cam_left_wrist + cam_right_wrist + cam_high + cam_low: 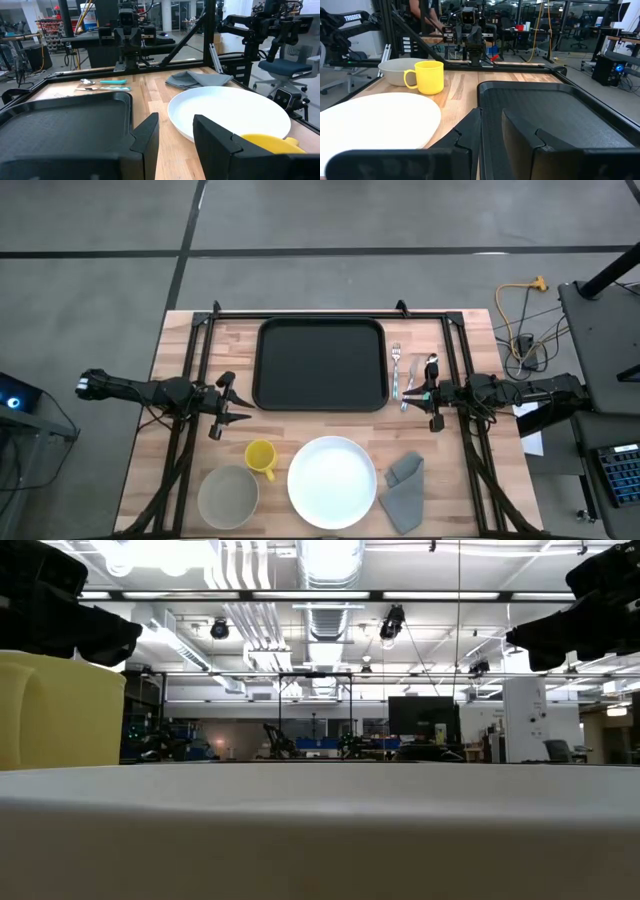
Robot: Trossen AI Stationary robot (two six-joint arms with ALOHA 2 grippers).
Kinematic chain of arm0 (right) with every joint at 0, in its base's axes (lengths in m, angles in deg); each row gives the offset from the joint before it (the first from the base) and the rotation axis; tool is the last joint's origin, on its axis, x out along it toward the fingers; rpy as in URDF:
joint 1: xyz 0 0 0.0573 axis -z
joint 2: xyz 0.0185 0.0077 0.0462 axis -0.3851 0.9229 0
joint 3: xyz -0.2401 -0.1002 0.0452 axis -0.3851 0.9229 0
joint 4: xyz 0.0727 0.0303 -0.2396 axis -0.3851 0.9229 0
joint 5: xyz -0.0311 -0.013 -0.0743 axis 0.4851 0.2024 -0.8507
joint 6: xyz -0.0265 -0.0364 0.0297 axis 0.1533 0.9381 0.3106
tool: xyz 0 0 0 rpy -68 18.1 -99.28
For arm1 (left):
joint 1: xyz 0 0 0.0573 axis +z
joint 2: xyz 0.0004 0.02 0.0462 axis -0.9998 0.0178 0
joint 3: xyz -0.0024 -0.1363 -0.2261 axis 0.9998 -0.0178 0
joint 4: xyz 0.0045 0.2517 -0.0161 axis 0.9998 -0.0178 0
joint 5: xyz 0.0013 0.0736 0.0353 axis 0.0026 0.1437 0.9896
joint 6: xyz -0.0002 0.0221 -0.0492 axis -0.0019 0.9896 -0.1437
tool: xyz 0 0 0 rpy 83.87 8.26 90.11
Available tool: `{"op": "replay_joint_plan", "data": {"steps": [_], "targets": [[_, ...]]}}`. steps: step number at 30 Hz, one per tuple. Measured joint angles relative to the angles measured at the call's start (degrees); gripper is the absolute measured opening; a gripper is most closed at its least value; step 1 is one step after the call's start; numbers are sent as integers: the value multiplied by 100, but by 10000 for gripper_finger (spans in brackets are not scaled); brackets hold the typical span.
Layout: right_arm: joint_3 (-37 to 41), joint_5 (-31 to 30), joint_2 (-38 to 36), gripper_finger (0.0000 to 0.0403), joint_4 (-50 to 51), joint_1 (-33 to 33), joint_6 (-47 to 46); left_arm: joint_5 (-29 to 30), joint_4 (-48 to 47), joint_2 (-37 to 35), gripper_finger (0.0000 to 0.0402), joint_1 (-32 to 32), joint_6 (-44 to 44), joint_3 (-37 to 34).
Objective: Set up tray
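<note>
The flat black rectangular tray sits at the back middle of the wooden worktop with nothing on it. The grey bowl, yellow mug and round white plate look bare too. Left pincer hangs just left of the tray, fingers spread. Right pincer hangs over the teal-handled cutlery, fingers a bit apart. "TROSSEN" is readable on the left arm.

The wooden desk stands on a gray floor with dark lines. Beyond the desk, long ceiling lights shine over a dark monitor.
</note>
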Motion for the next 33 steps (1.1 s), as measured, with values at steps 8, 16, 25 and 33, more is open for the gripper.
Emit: {"op": "replay_joint_plan", "data": {"steps": [8, 16, 25, 33], "targets": [[0, 1, 0, 79, 0, 0, 0, -1, 0, 2, 102, -2, 0, 0], [1, 0, -1, 72, 0, 1, 0, -1, 0, 2, 102, 0, 0, -1], [1, 0, 0, 72, 0, 2, 0, -3, 2, 1, 102, 0, -475, 0], [0, 0, 0, 80, 0, 1, 0, 1, 65, 2, 102, 2, -525, 0]]}}
